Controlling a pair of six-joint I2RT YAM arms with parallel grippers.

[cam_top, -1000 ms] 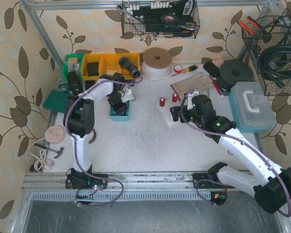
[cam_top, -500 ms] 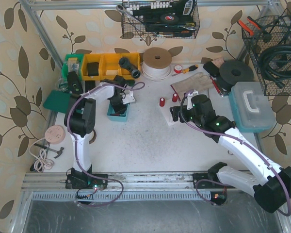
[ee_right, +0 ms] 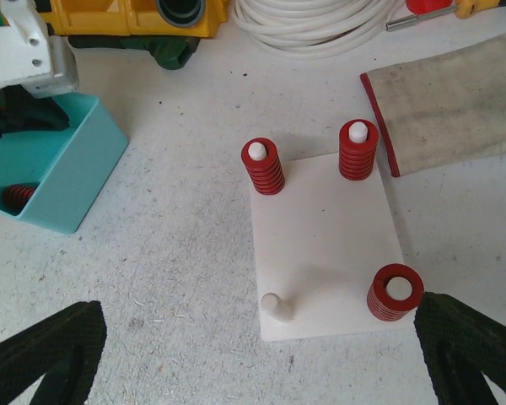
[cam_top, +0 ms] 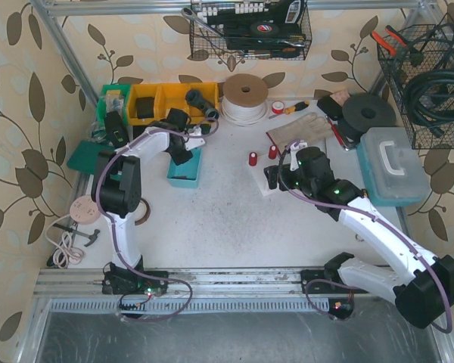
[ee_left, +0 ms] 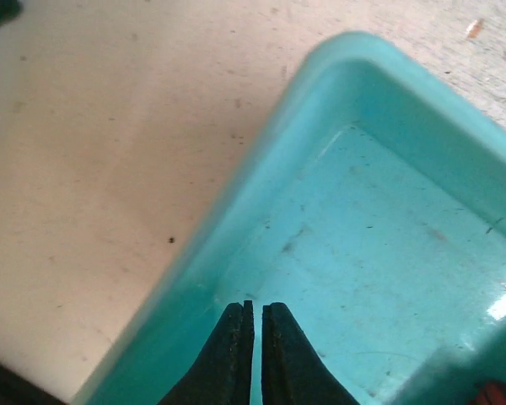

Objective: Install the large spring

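Observation:
A white peg plate (ee_right: pixel 325 253) lies on the table. Three of its pegs carry red springs (ee_right: pixel 262 165) (ee_right: pixel 358 149), the widest one (ee_right: pixel 395 292) at the near right corner. One peg (ee_right: pixel 274 305) is bare. Another red spring (ee_right: pixel 17 197) lies in the teal bin (ee_right: pixel 80 164); I cannot tell its size. My right gripper (ee_right: pixel 257 316) hangs open above the plate's near edge, holding nothing. My left gripper (ee_left: pixel 258 308) is shut with nothing between its fingers, just inside the teal bin (ee_left: pixel 379 245) near its rim. In the top view it (cam_top: pixel 183 147) sits at the bin's far end.
Yellow and green parts bins (cam_top: pixel 155 102) and a coil of white hose (cam_top: pixel 245 98) stand at the back. A beige work glove lies right of the plate. A teal toolbox (cam_top: pixel 392 166) is at the right. A tape roll (cam_top: pixel 85 208) lies at the left.
My left gripper has closed from half open to shut and has moved a little toward the far end of the teal bin. The right arm has stayed still.

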